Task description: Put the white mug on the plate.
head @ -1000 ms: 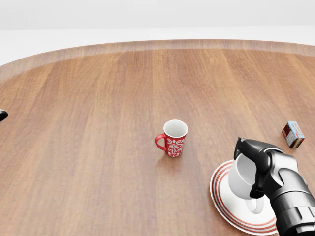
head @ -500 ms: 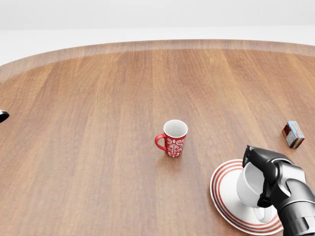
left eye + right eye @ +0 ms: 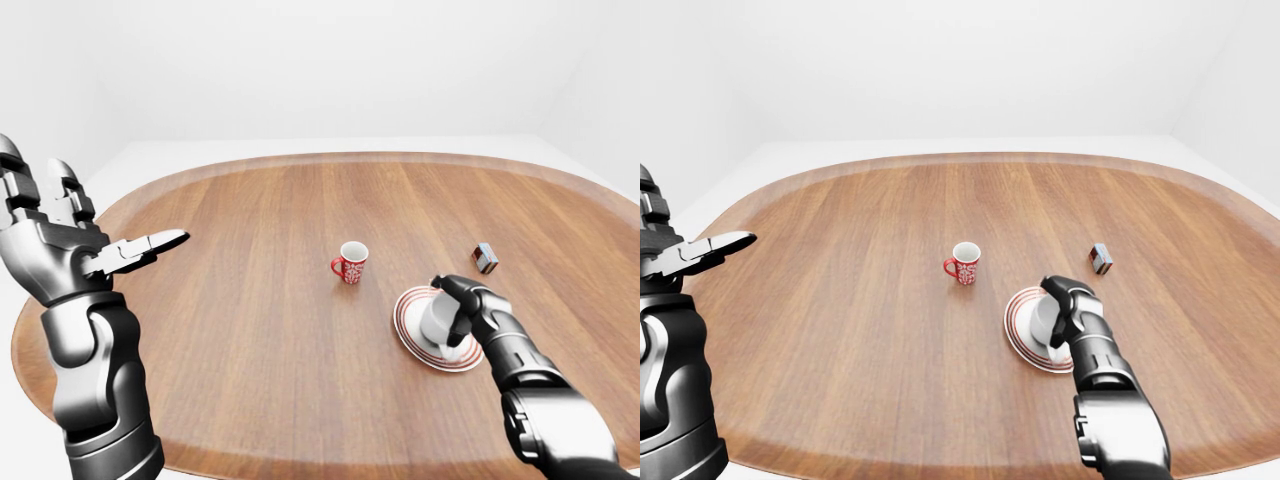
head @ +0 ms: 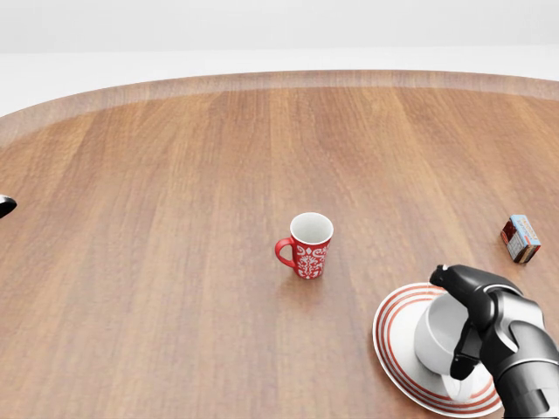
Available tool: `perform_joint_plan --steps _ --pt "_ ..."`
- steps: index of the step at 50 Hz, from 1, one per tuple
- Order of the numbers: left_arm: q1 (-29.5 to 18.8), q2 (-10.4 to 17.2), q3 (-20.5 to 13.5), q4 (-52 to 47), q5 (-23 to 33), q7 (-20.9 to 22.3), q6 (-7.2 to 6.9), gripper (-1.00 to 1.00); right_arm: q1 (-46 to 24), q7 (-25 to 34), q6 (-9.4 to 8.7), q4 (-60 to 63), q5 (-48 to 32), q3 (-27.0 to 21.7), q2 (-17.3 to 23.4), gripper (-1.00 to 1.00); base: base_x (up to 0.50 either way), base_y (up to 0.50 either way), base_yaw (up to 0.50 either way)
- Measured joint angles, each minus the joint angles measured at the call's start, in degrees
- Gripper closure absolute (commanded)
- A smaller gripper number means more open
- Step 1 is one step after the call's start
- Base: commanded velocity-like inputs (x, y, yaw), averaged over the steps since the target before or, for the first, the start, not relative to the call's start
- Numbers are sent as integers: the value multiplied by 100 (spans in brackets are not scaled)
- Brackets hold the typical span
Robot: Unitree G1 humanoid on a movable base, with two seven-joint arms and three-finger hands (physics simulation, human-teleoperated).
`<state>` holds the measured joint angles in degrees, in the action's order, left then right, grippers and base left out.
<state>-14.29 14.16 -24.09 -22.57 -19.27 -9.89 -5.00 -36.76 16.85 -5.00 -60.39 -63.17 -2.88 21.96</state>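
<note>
Standing on the red-ringed plate (image 4: 395, 353) at the head view's lower right, the white mug (image 4: 437, 336) has the right hand (image 4: 479, 325) curled round it, fingers (image 4: 465, 281) closed on its rim and side. The left hand (image 3: 62, 245) is raised, fingers spread, empty. A red mug (image 4: 307, 245) and small box (image 4: 521, 238) share the tabletop (image 4: 175, 218).

Place: bare simulated room, no clear home or lab.
Evidence: plain white walls and floor, upper frame; one large oval wooden table (image 3: 300, 260) filling the middle of the frame.
</note>
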Motion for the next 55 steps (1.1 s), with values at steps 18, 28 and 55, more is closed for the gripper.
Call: perform_joint_plan --steps 18,28,55 --pt "11 -5 -3 -24 6 -1 0 -100 44 -79 0 -5 77 -26 -19 -100 0 0 0" --pt "6 -1 -5 20 11 3 0 -100 -229 -86 0 195 20 42 -19 -100 0 0 0" --pt "29 -15 -2 -100 26 8 0 -100 -948 2315 0 8707 -807 -1117 138 -100 0 0 0"
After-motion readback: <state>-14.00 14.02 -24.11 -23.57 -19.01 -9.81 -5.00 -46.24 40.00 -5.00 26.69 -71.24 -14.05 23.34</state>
